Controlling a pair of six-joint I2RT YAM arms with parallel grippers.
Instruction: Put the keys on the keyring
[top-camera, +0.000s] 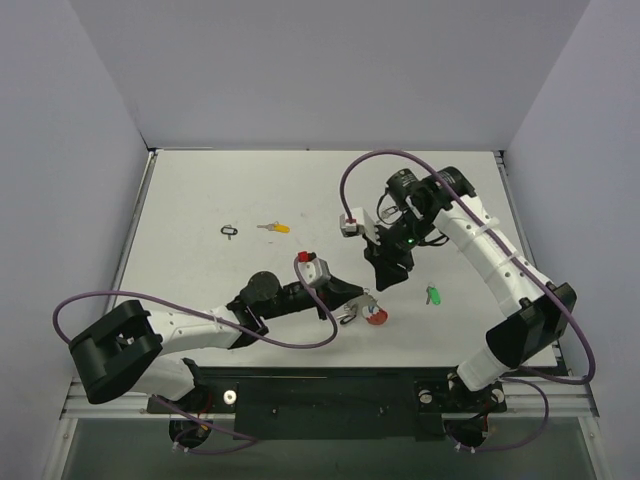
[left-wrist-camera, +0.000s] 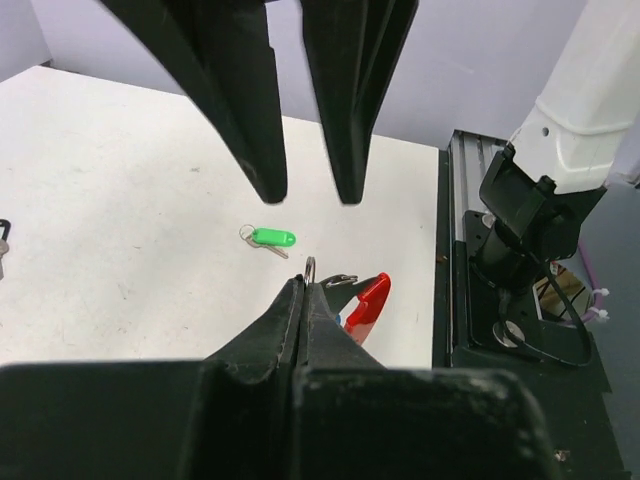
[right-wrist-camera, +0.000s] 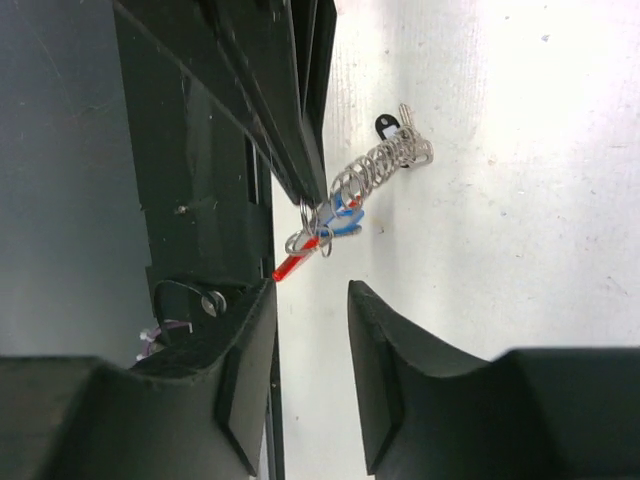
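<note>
**Keyring of silver metal coil with a curved red plastic piece (right-wrist-camera: 372, 165) pinched in left gripper (left-wrist-camera: 304, 290), near middle of table**

Arms
- Left arm lies low. It stretches from its base at the near left toward the middle of the white table (top-camera: 200, 190), with the forearm almost flat.
- Left gripper's fingers are pressed together, nipping a thin wire ring at one end of the keyring.
- Right arm rises from the near right base and elbows out toward the far side. Its wrist then folds back, so the right gripper (right-wrist-camera: 310, 296) points down and toward the near edge.
- Right gripper's fingers are parted with a clear gap and hold nothing. They hang just above the left fingertips and the pinched ring without touching either.

Keyring
- It sits near the table's near edge, about mid-width, just beyond the left fingertips.
- The coil runs away from the pinch as a stretched spring of loops.
- The red piece juts out on the other side of the pinch.
- A blue-capped key (right-wrist-camera: 345, 208) sits in the tangle of rings at the held end.
- Small dark tab at the coil's far tip is too small to identify.
- Cannot tell whether the coil rests on the table or hangs just off it.

Loose pieces
- Green-capped silver key (top-camera: 432, 294) lies flat to the right of the keyring, near but apart.
- Yellow-capped silver key (top-camera: 273, 228) lies well apart toward the far left.
- Small bare black loop (top-camera: 229, 230) lies just beside the yellow-capped key.
</note>
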